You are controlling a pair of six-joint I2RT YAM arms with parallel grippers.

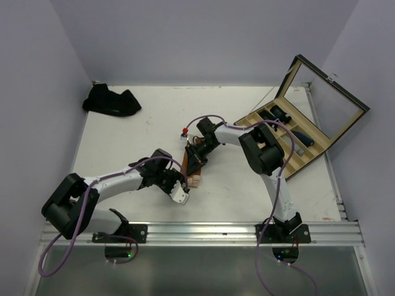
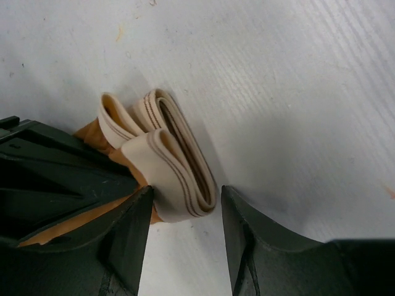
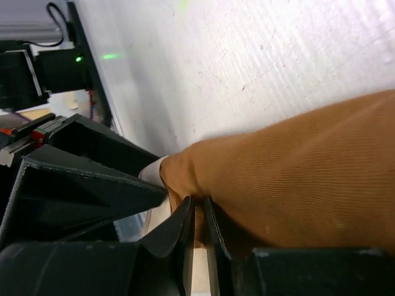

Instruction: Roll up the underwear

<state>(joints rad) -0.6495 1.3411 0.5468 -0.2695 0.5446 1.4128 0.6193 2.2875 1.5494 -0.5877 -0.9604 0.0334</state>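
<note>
The rust-orange underwear with its pale cream waistband lies bunched at the table's middle. My right gripper is shut on a fold of its orange cloth; in the right wrist view the gripper pinches the fold tight. My left gripper is open, close in from the left. In the left wrist view the gripper has the folded end of the waistband between its fingers, against the left one. A black underwear lies heaped at the far left corner.
A wooden compartment box with its glass lid raised stands at the right and holds dark rolled items. The two grippers are very close together; the right one shows in the left wrist view. Walls bound the table's far and side edges.
</note>
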